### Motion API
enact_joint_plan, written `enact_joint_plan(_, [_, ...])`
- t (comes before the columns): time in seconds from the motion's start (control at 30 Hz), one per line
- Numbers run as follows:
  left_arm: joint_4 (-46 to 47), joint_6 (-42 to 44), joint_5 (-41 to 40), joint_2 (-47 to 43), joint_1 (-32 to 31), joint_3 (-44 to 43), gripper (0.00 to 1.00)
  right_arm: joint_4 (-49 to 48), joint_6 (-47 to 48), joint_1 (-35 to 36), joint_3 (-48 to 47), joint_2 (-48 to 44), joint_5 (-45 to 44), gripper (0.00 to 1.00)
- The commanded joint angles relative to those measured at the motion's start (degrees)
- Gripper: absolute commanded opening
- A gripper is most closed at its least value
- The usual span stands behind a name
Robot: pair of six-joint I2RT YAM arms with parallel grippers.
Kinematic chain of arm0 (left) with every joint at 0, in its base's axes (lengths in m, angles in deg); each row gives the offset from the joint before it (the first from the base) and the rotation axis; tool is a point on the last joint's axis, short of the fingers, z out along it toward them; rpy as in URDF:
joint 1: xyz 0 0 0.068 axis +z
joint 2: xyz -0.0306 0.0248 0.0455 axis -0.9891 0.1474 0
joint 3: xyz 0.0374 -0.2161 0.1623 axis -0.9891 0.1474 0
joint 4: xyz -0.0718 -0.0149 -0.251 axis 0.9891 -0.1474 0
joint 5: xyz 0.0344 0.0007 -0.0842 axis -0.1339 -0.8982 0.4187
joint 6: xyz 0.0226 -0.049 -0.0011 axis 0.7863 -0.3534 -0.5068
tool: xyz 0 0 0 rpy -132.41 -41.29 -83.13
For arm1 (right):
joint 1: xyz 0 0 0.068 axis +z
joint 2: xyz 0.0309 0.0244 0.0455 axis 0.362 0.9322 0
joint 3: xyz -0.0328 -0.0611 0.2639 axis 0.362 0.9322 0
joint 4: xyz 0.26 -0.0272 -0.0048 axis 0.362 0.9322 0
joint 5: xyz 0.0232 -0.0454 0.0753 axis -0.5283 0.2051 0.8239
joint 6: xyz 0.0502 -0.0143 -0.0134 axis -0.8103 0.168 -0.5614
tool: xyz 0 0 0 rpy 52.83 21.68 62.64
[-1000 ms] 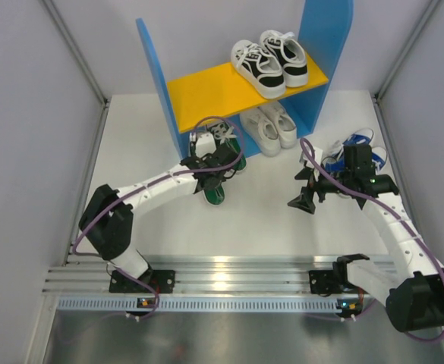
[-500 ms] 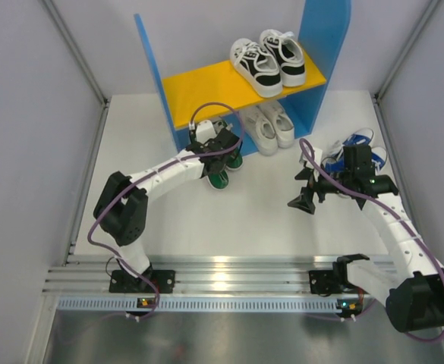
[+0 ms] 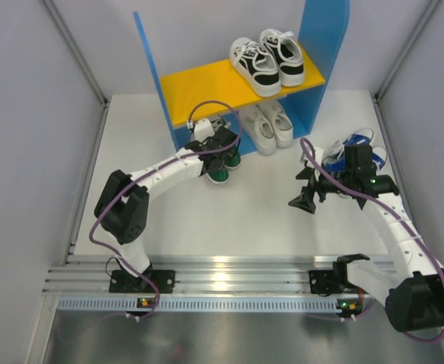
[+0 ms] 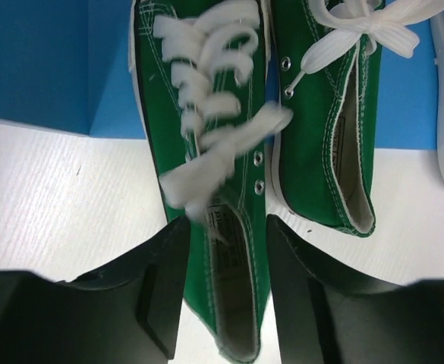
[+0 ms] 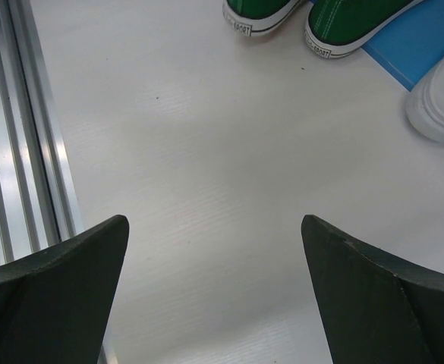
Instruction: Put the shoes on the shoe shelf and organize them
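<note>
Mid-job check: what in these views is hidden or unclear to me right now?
- Blue shoes: top view, the right arm covers most of them.
- White shoes: top view, far ends under the orange shelf board.
- Green shoe flanked by the left gripper: left wrist view, toe cut off by the top edge, laces blurred; clamped or merely flanked, cannot tell.

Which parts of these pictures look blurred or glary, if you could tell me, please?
Left wrist view: the white laces of the nearer green shoe are smeared, the other green shoe's crisp. Right wrist view: the fingers of the right tool are soft dark shapes. Top view: glare on the metal rail.
</note>
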Motion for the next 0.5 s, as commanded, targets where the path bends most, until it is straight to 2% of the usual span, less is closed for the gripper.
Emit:
enact_joint_plan(0.0, [4.8, 1.5, 1.3, -2.2, 1.6, 0.4, 0.51, -1.6, 0.8, -1.4, 0.0, -1.3, 1.7, 0.97])
enact_joint_plan(0.07, [4.8, 2.4, 2.1, -3.8, 1.6, 0.7, 0.57, -1.4, 0.9, -1.4, 0.1, -1.2, 1.8, 0.97])
enact_joint_plan(0.2, [6.1, 5.3, 7.7, -7.7, 1.6, 2.1, 0.59, 0.6, 3.1, -1.6, 0.1, -1.1, 3.1, 0.97])
enact_joint_plan(0.4, [9.4, 14.0, 21.0, -17.9, 0.5, 8.0, 0.65, 9.3, 20.6, -0.7, 1.5, -0.2, 11.7, 0.97])
enact_joint_plan(0.43, [9.4, 16.7, 24.4, -21.0, 0.2, 9.6, 0.66, 10.9, 25.1, 0.3, 1.6, 0.1, 11.8, 0.97])
enact_joint_plan(0.47, [9.3, 17.7, 26.0, -22.7, 0.1, 10.8, 0.68, 10.5, 25.7, 3.0, 1.7, 0.1, 11.1, 0.98])
